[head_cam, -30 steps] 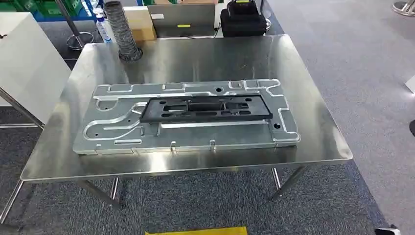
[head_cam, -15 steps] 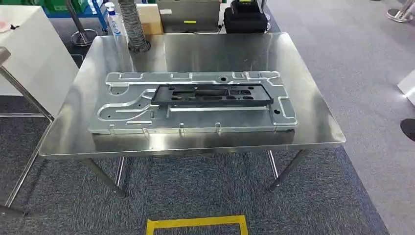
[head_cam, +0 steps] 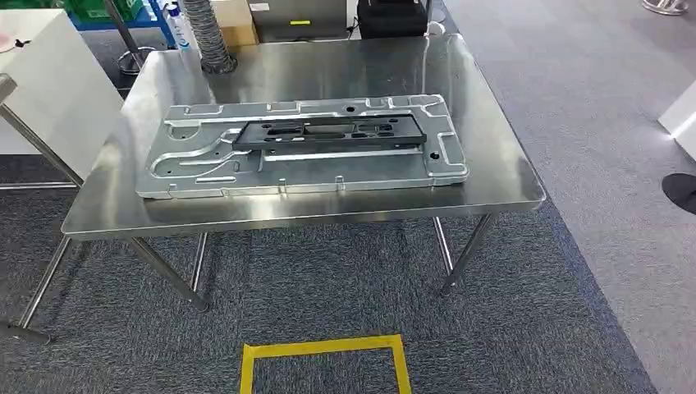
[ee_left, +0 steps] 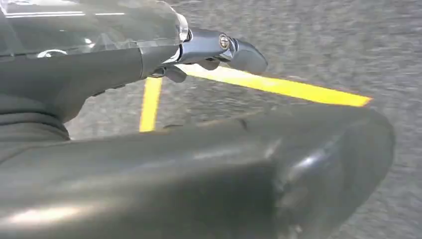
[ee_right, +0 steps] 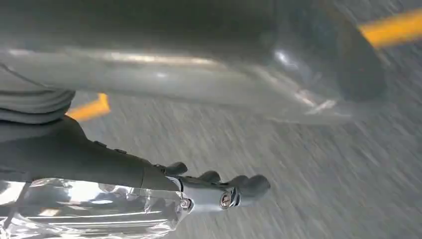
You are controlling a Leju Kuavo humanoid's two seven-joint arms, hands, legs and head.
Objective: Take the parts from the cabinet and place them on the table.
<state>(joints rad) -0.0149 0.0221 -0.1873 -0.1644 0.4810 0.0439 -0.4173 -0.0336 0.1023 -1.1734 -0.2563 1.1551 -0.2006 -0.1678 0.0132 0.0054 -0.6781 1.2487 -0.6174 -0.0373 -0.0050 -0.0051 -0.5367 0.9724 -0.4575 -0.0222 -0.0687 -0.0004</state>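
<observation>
A large silver metal plate [head_cam: 304, 152] with milled channels lies flat on the steel table [head_cam: 501, 176]. A long black frame part [head_cam: 328, 131] rests on top of the plate, toward its far side. In the left wrist view my left hand [ee_left: 149, 55] hangs over grey carpet, fingers [ee_left: 241, 52] stretched out and holding nothing. My right hand [ee_right: 149, 186] in the right wrist view also hangs above the carpet, with its fingers [ee_right: 234, 191] extended and nothing in them. Both hands are well away from the table.
A yellow tape square [head_cam: 324, 361] marks the carpet in front of the table. A ribbed grey hose [head_cam: 205, 33] stands at the table's far left corner, with boxes and a black case behind. A white cabinet [head_cam: 41, 74] stands to the left.
The camera has moved back from the table: the table sits higher and smaller in the picture and more of the yellow tape square shows. The plate and black part have not shifted on the table.
</observation>
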